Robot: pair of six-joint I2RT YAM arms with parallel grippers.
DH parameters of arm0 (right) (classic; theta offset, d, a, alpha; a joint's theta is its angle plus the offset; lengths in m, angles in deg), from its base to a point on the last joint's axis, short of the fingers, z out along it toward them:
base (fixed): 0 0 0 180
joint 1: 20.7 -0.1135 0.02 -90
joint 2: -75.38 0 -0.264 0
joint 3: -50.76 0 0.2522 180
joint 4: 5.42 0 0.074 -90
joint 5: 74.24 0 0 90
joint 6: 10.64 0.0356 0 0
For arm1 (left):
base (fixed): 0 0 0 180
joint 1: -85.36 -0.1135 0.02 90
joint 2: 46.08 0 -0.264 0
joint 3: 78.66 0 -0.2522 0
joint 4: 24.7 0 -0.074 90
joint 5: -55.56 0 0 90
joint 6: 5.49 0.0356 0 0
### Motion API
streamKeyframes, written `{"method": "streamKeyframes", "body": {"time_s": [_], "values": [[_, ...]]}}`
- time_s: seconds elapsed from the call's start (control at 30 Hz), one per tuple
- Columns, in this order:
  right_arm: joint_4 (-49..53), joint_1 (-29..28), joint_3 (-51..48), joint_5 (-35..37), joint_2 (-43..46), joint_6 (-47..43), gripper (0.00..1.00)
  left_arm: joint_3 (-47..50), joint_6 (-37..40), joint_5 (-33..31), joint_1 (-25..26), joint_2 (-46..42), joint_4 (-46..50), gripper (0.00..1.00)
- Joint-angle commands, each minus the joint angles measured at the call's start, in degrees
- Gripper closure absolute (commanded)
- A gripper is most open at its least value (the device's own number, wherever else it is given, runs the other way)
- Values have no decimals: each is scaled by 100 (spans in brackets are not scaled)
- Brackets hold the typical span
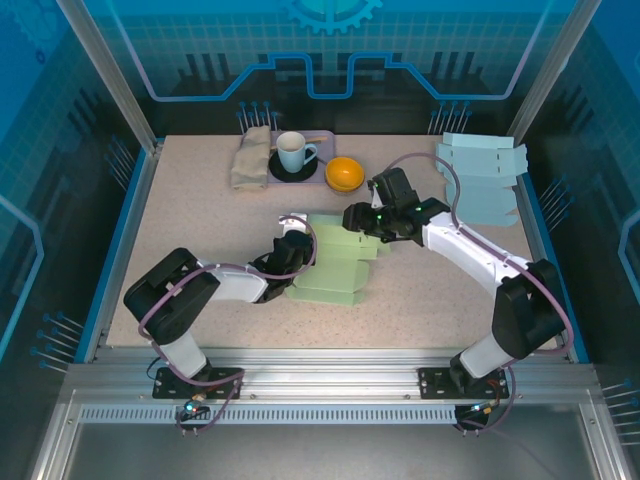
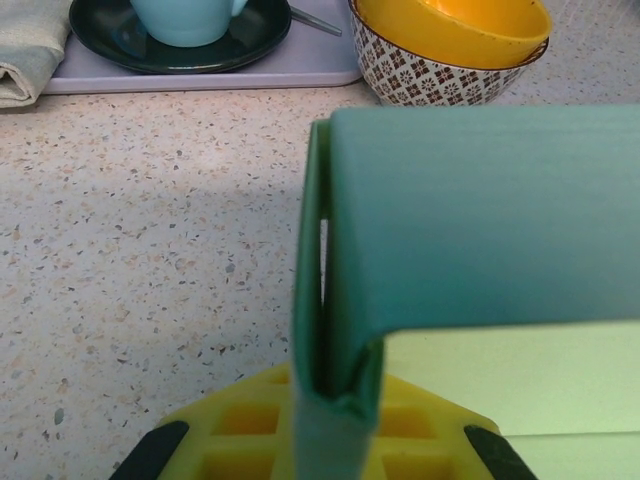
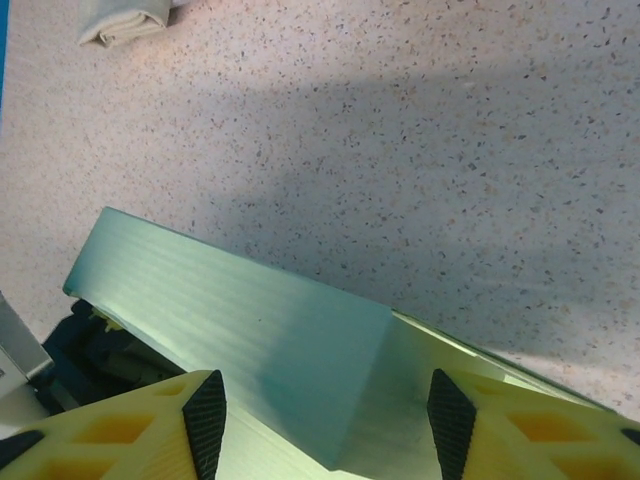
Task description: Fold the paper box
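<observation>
Light, thin and easily creased, I judge, the paper box (image 1: 335, 270) lies on the counter (image 1: 200, 230) with its upturned flap (image 2: 335, 400) clamped between the left jaws and a raised panel (image 3: 250, 330) under the parted right jaws, best pinched near a fold.

Bright even light, soft shadows, blurred close-ups

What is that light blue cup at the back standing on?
A dark saucer, itself on a pale tray. The saucer's middle is hidden beneath the cup.
</observation>
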Motion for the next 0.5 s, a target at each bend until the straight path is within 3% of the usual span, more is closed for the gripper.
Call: {"method": "streamKeyframes", "body": {"time_s": [0.0,0.2,0.47], "values": [[-580,82,-268,-500,-42,438,41,36,-129,-150,-5,43,-280,100],[-1585,155,-568,-1070,13,1061,42,17,-112,-139,-4,50,-272,100],[-2987,314,-1203,-1324,312,1385,46,-80,-107,-111,11,96,-131,100]]}}
